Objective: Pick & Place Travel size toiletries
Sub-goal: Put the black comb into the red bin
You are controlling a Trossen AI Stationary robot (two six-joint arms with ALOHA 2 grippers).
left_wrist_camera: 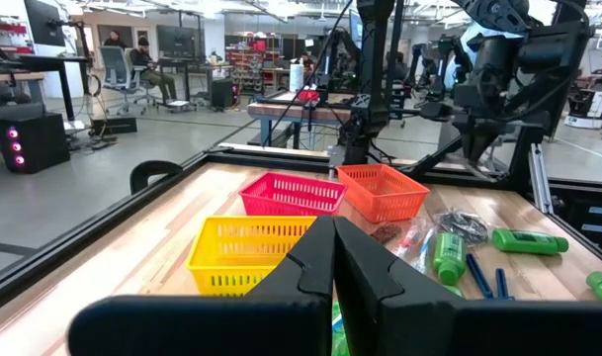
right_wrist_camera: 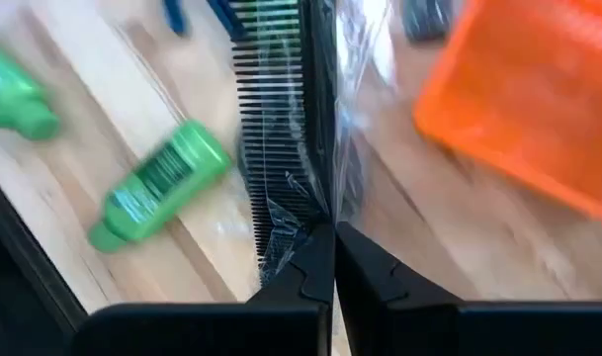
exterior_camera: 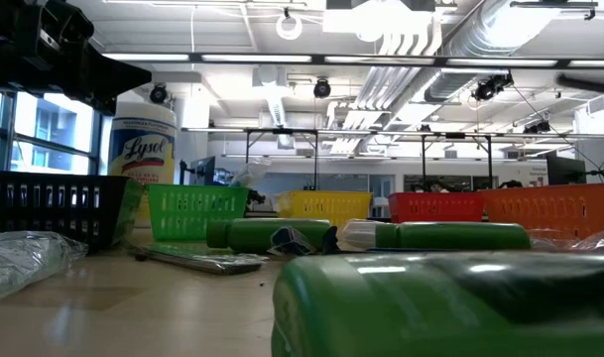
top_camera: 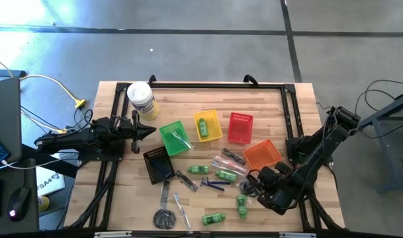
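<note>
The right gripper [right_wrist_camera: 333, 259] is clamped on a plastic-wrapped black comb [right_wrist_camera: 276, 148] near the orange basket [right_wrist_camera: 538, 109] – its wrapper blurred – while the left gripper [left_wrist_camera: 333, 259], fingers together, hovers near the green basket [left_wrist_camera: 246, 247] over the wooden table [top_camera: 122, 198] – an open workshop beyond.

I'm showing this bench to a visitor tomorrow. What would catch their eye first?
Probably the row of bright baskets mid-table, green through yellow and red to orange. Next, the green mini bottles scattered in front of them, and the right gripper shut on a wrapped black comb beside the orange basket.
</note>
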